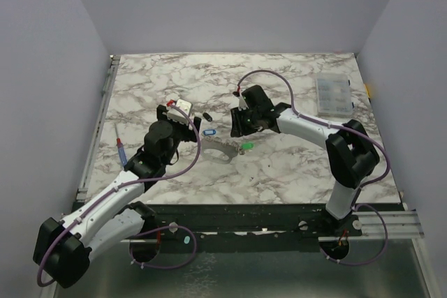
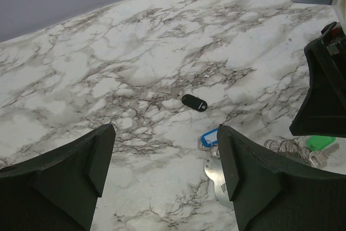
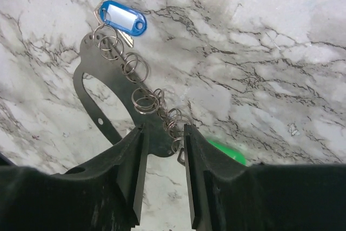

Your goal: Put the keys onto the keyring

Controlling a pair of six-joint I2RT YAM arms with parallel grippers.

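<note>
Silvery split rings, linked into a short chain (image 3: 141, 101), are laid across a curved metal plate (image 3: 89, 101) near the middle of the marble-patterned worktop (image 1: 279, 172). The blue-tagged key (image 3: 123, 18) is found at the chain's end toward the left edge, and its own ring appears to be hooked into the first link. The green-tagged key (image 3: 230, 152) is set at the other end, toward the right and near edges. Its join to the chain is hidden by a finger. The long axis of the keyring is thus drawn on a slant from blue to green, straight into the right gripper (image 3: 163, 133).

That gripper's jaws are narrowed to a slim gap over the green end, with the last rings and the plate's tip lying in the gap. Whether anything is actually pinched cannot be told. The left gripper (image 2: 165, 133) is held wide open and empty, back toward the left edge. The blue tag is just beyond its right finger, and a black key fob (image 2: 194, 101) lies farther ahead.

The right arm is judged the nearer, so the next move is likely to be settled at the green end.
</note>
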